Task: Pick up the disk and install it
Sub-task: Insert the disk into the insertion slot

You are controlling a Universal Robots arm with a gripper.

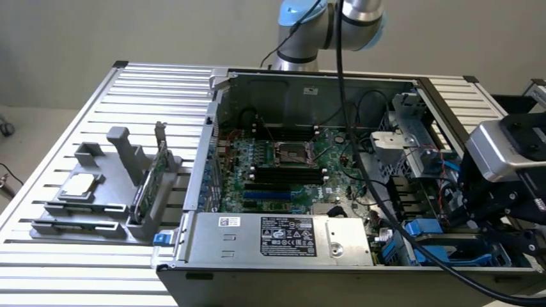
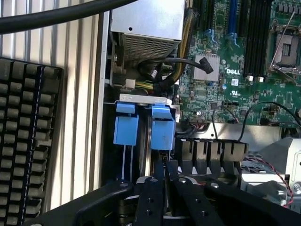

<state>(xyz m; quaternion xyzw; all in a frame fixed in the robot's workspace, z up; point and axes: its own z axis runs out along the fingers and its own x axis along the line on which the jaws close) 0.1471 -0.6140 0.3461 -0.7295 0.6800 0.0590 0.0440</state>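
Note:
The disk (image 2: 162, 133) stands edge-on in the drive bay at the case's corner. Its bright blue carrier faces me, and a sliver of silver body shows beside it. My gripper (image 2: 163, 170) has its two dark fingers drawn close together on the near end of that carrier. A second blue carrier (image 2: 126, 130) sits in the slot right beside it. In the exterior view the gripper (image 1: 467, 219) hangs low over the bay at the case's front right, just above the blue carriers (image 1: 424, 230).
The open computer case (image 1: 213, 128) lies on a slatted metal table, with the power supply (image 1: 282, 236) at its front and black cables (image 1: 384, 204) crossing the motherboard. A grey holder (image 1: 94, 198) on the exterior view's left carries a silver chip and a green card. A keyboard (image 2: 23, 141) lies outside the case.

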